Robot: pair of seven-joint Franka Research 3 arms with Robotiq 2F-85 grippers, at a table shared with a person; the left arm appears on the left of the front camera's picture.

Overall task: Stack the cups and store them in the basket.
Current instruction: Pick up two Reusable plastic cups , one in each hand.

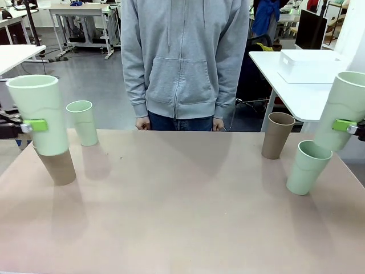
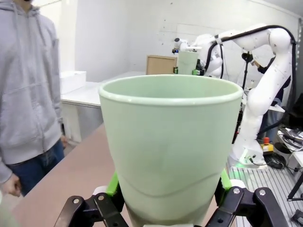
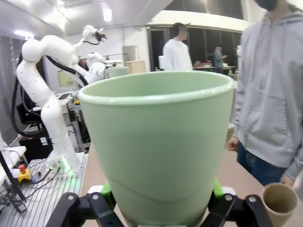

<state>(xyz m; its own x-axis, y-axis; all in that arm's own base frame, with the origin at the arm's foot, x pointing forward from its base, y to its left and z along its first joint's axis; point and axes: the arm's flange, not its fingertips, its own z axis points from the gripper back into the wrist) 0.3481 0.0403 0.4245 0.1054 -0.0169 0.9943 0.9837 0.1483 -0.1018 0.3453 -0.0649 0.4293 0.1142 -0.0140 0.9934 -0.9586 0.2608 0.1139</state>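
My left gripper (image 1: 34, 125) is shut on a mint green cup (image 1: 37, 114) at the table's left edge. That cup's base covers the rim of a tan-brown cup (image 1: 58, 166) below it; whether it sits inside I cannot tell. In the left wrist view the held cup (image 2: 170, 142) stands between the green pads (image 2: 113, 183). My right gripper (image 1: 345, 125) is shut on another mint cup (image 1: 342, 108), whose base hangs just over the rim of a mint cup (image 1: 307, 168) on the table. The right wrist view shows this held cup (image 3: 161, 142) close up. The white basket (image 1: 311, 65) stands on a side table, back right.
A single mint cup (image 1: 82, 121) stands at the far left of the table, and a tan-brown cup (image 1: 278, 135) at the far right. A person in a grey hoodie (image 1: 183, 57) stands at the far edge, hands down by the tabletop.
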